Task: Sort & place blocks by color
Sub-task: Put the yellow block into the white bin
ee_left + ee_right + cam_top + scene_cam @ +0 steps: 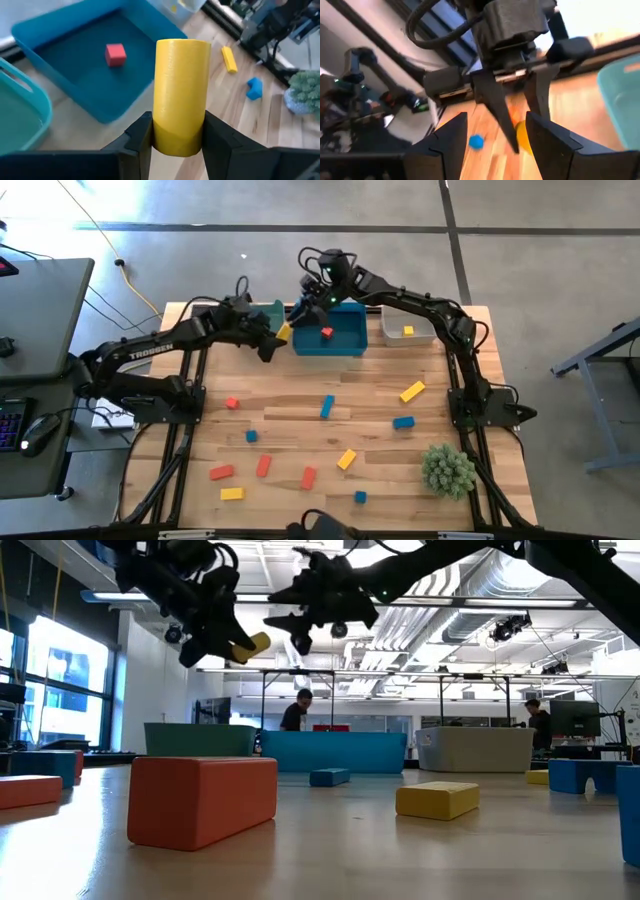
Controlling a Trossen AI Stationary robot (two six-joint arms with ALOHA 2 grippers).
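Yellow block in left pincer (beside blue bin).

Left gripper jaws clamp a yellow block, upright. Beyond: blue bin holding a red cube, teal bin beside it, yellow bar, blue block, green plant on tabletop.

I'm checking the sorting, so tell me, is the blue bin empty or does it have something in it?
Not empty. The blue bin holds one red block, seen lying on its floor in the high and left wrist views; nothing else shows inside.
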